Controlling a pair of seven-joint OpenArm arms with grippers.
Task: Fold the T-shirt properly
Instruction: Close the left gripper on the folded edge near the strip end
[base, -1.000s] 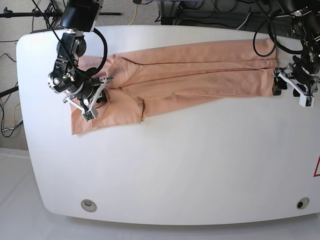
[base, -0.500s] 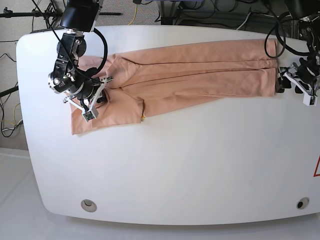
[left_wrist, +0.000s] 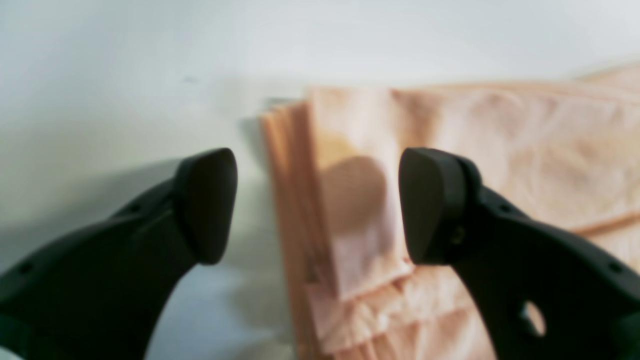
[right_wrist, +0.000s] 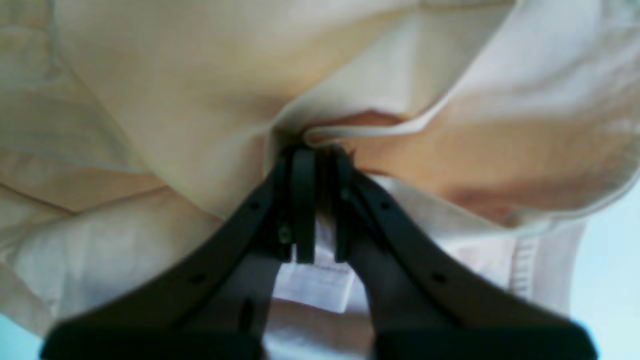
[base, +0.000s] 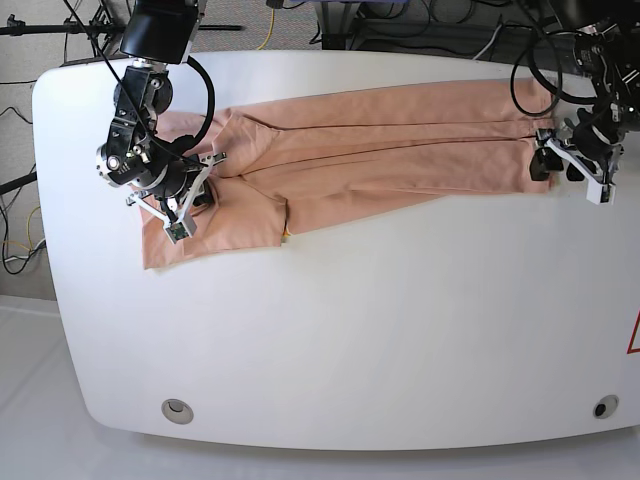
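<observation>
One T-shirt (base: 370, 150), two tools. Right tool (right_wrist: 315, 210) pinches its cloth; left tool (left_wrist: 317, 205) gapes, empty, straddling the hem edge. Bare desk (base: 380, 330) lies beside both.

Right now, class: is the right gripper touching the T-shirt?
Touching. In the right wrist view the right gripper's fingers are pinched on a fold of the T-shirt.

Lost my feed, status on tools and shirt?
Right tool shut on salmon-pink cotton T-shirt near its collar. Left tool open at hem end. Nothing in the way.

white table (base: 330, 340) bare below t-shirt (base: 380, 150); cables (base: 420, 25) crowd far edge.
</observation>
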